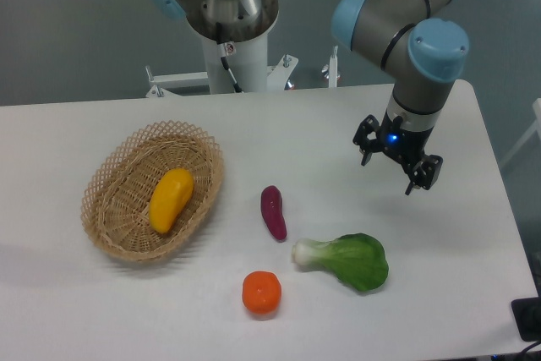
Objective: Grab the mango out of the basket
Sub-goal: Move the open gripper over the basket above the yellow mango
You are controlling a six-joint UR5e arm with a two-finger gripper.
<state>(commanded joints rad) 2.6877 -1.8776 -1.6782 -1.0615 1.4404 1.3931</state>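
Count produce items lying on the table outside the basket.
3: purple sweet potato mid-table, orange near the front edge, bok choy right of it. The mango sits in the basket. None look hidden.

single fixed view | high, opposite arm base | angled down | mid-range over whole table (254, 133)

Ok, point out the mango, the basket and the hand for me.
mango (171, 199), fixed camera, middle of the fruit.
basket (212, 156), fixed camera, right side of the lattice rim.
hand (395, 169), fixed camera, midway between the fingertips.
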